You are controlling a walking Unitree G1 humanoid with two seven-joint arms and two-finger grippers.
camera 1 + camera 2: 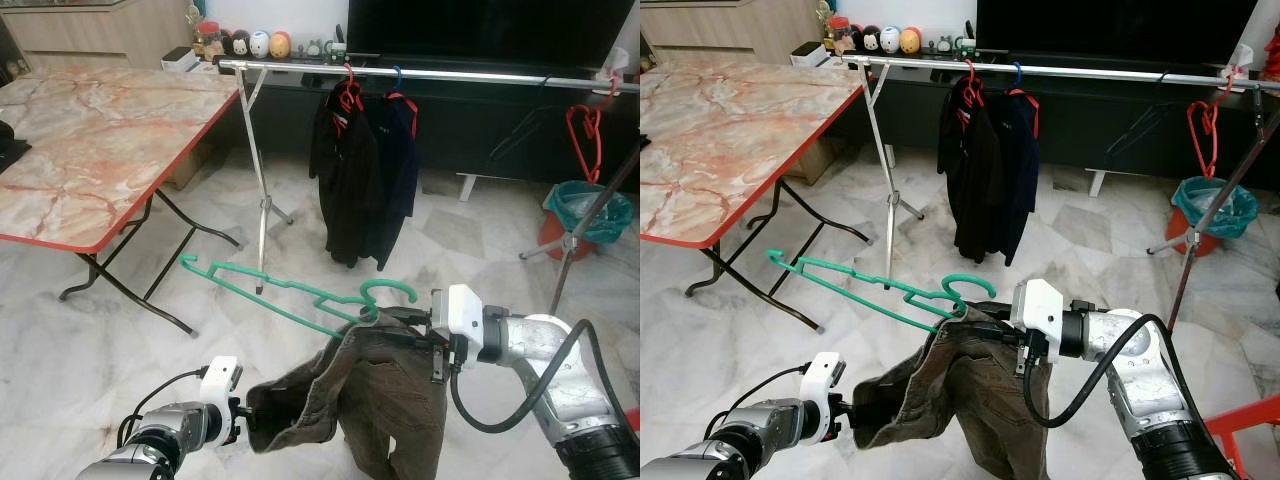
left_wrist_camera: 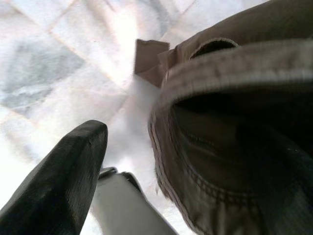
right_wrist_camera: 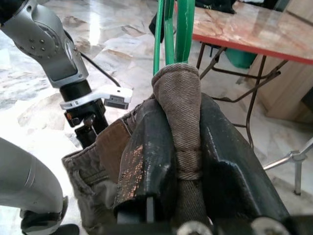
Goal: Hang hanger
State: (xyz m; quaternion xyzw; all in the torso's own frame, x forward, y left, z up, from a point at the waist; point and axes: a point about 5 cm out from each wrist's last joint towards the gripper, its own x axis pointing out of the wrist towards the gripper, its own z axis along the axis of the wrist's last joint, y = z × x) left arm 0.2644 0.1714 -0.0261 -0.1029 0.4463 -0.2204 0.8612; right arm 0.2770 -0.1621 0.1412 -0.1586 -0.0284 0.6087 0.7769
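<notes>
Green hanger (image 1: 290, 288): light, stiff plastic — held high over the floor, well short of the clothes rail (image 1: 480, 76).
Brown trousers (image 1: 385, 395): soft, heavy, draped.
Right gripper (image 3: 178, 147): pinching trouser fold beside the hook.
Left gripper (image 1: 847, 415): clamping the waistband edge.
Best hold: near the hook — steadier.

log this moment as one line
right gripper: shut on trousers and green hanger | left gripper: holds waistband | rail: ahead
</notes>
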